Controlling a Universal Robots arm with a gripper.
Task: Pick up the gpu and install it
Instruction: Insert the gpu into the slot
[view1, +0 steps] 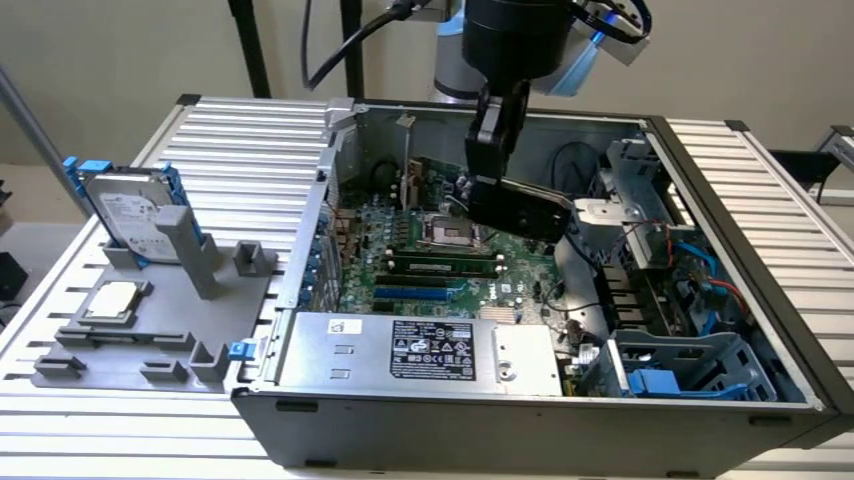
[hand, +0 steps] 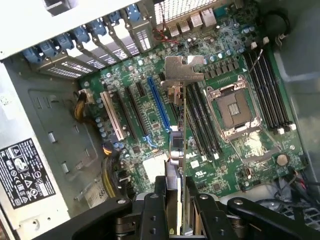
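The gpu (view1: 534, 212) is a thin black card with a silver bracket (view1: 603, 210) at one end. It hangs above the green motherboard (view1: 400, 262) inside the open computer case (view1: 534, 425). My gripper (view1: 497, 185) is shut on the card's upper edge. In the wrist view the gpu (hand: 179, 150) appears edge-on between my fingers (hand: 159, 210), its bracket (hand: 183, 70) farthest from them. It hovers over the board between the blue slot (hand: 159, 107) and the long black slots beside it, apart from them.
An empty CPU socket (hand: 235, 107) lies beside the card. A power supply (view1: 427, 350) fills the case's near side. At the exterior view's left, a grey fixture (view1: 160, 340) holds a hard drive with blue rails (view1: 134, 212) and a square CPU chip (view1: 114, 300).
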